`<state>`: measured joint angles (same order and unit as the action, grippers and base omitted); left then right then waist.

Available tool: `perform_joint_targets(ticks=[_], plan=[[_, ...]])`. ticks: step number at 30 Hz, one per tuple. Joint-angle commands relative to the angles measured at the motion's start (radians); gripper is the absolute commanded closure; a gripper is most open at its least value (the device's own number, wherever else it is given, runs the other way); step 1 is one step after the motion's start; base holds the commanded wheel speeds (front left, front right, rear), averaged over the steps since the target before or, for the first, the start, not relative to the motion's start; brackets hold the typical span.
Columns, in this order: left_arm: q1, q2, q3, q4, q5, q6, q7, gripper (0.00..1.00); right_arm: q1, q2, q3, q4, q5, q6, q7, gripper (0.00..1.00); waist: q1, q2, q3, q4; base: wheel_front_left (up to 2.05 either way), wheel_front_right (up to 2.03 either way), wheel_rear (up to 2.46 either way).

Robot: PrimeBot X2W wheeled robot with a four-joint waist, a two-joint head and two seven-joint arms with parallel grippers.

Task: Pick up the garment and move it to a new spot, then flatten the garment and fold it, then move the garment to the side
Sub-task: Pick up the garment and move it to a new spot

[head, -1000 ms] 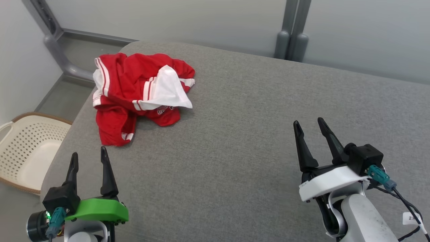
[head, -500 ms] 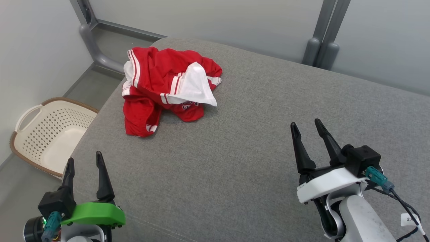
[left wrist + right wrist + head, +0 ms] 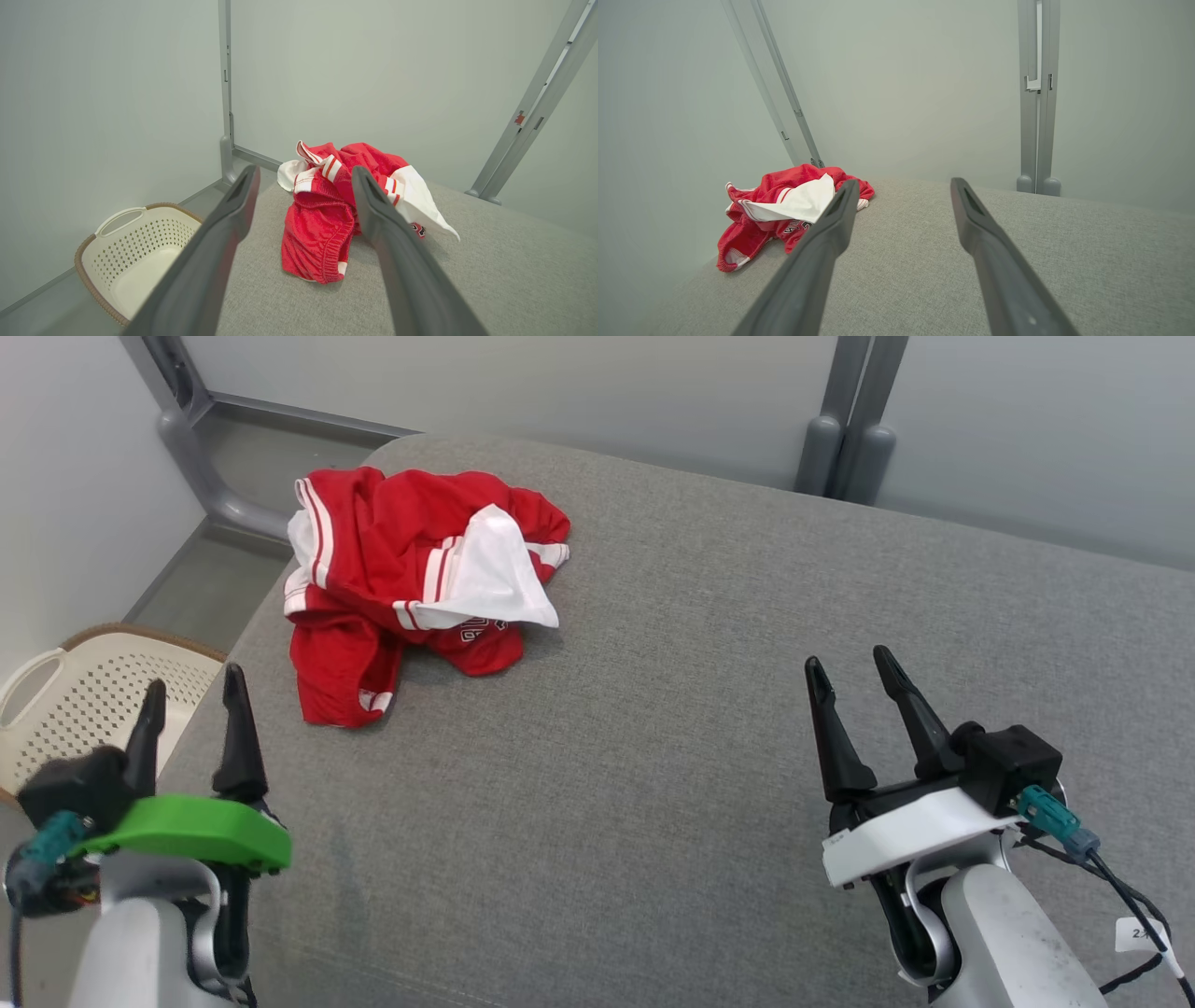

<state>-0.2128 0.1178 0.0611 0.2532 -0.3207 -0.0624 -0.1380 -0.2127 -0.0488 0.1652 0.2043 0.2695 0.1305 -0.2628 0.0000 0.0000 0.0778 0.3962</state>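
While red garment lies crumpled on grey cushion, left gripper and right gripper gape empty

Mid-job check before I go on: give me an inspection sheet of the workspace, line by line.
Surface: grey fabric-covered table, smooth.
Job's things: red and white garment, crumpled in a heap near the table's far left corner, not yet flattened or folded.
Clutter: nothing seen.
Grippers: left gripper open, fingers holding nothing, at the table's left edge short of the garment; right gripper open, holding nothing, above the table's right part.
Cables: teal-plugged cable hangs off the right wrist, apart from the garment; a similar plug on the left wrist.
Surroundings: cream laundry basket on the floor left of the table; pale walls, grey posts.
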Motion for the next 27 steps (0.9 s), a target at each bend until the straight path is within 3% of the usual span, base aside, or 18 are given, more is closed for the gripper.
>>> perform_joint_targets(ticks=[1, 8, 17, 24, 27], plan=[[-0.044, 0.019, 0.014, -0.009, -0.036, -0.012, 0.043, 0.0, -0.012, -0.003, 0.002, -0.005, -0.009, 0.0, -0.003, 0.0, 0.0, 0.0, 0.021, -0.026, 0.0, 0.0, 0.0], [-0.201, 0.101, 0.074, 0.02, -0.174, -0.034, 0.257, 0.0, -0.047, -0.004, 0.024, -0.009, -0.005, 0.0, -0.003, 0.0, 0.0, 0.0, 0.074, -0.111, 0.0, 0.0, 0.0], [-0.355, 0.226, 0.098, 0.194, -0.292, -0.043, 0.581, 0.0, -0.096, -0.013, 0.051, -0.015, 0.002, 0.0, -0.003, 0.0, 0.0, 0.0, 0.152, -0.243, 0.0, 0.0, 0.0], [-0.425, 0.277, 0.107, 0.309, -0.339, -0.047, 0.684, 0.0, -0.119, -0.015, 0.056, -0.023, 0.002, 0.0, -0.003, 0.0, 0.0, 0.0, 0.195, -0.32, 0.0, 0.0, 0.0], [-0.446, 0.293, 0.101, 0.363, -0.329, -0.018, 0.723, 0.0, -0.128, -0.016, 0.061, -0.024, 0.005, 0.0, -0.003, 0.0, 0.0, 0.0, 0.209, -0.341, 0.0, 0.0, 0.0]])
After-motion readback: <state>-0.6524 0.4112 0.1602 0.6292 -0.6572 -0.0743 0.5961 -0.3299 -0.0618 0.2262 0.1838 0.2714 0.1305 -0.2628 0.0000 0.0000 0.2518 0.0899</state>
